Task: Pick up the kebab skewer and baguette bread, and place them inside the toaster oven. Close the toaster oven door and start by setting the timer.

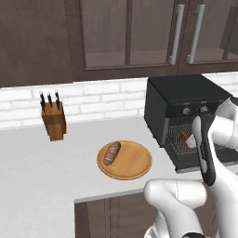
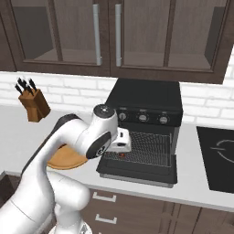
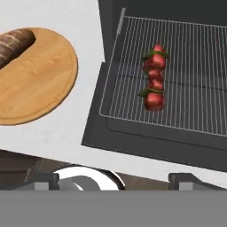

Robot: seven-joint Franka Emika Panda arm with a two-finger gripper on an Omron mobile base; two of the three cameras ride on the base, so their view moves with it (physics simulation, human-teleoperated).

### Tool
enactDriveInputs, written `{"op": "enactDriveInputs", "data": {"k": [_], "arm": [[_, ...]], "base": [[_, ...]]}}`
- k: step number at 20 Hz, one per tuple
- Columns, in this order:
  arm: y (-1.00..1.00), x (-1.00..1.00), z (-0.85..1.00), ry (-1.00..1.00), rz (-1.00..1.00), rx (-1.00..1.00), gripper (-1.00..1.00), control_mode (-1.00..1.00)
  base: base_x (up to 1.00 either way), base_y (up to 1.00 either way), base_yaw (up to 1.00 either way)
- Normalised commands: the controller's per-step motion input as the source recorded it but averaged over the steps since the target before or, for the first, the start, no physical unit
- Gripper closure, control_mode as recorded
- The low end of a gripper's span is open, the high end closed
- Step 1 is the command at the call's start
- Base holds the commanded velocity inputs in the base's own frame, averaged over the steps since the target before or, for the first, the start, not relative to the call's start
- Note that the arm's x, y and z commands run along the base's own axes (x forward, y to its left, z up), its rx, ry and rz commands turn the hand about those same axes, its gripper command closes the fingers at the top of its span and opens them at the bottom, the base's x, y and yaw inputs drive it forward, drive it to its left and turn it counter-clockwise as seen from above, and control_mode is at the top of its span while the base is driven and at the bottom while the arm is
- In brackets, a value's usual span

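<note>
Left base view: toaster oven (image 1: pixel 179 100) sits on the counter (image 1: pixel 42 162) at right, against the white brick wall. Its door (image 1: pixel 204 163) is folded down flat, wire rack (image 1: pixel 179 138) showing inside. Kebab skewer (image 1: pixel 187 137) lies on the rack, partly behind the arm. Baguette bread (image 1: pixel 111 153) rests on the left part of the wooden plate (image 1: pixel 135 165), which sits on the counter just left of the oven. Knife block (image 1: pixel 54 121) stands further left, near the wall. Gripper itself is hidden by the arm here; can't tell its spread.

Right base view: oven w/ three round knobs (image 2: pixel 143 117) in a row above the opening. Door down, rack out over it. Hand hangs over the rack's left part, w/ a small red bit of the skewer (image 2: pixel 121 154) peeking just below it. Plate edge (image 2: pixel 68 161) shows behind the arm. Knife block at far left by the wall.

Hand view: looking down at the rack (image 3: pixel 195 66); skewer lies on it, red and dark chunks in a line, free of any grasp. Gripper (image 3: pixel 115 179) fingertips (image 3: pixel 46 179) sit far apart at the bottom, jaws wide, nothing between them. Bread at upper left on the plate (image 3: pixel 40 84), well apart from the skewer.
</note>
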Motion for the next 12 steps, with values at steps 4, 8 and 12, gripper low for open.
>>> {"op": "enactDriveInputs", "data": {"k": [4,8,12], "arm": [[1.0,-0.53,0.0,0.02,-0.31,-0.03,-1.0,-1.0],[1.0,-0.12,0.0,0.0,-0.29,-0.01,-1.0,-1.0],[1.0,0.38,0.0,0.0,-0.2,-0.01,-1.0,-1.0]], "base": [[0.0,0.0,0.0],[0.0,0.0,0.0],[0.0,0.0,0.0]]}}
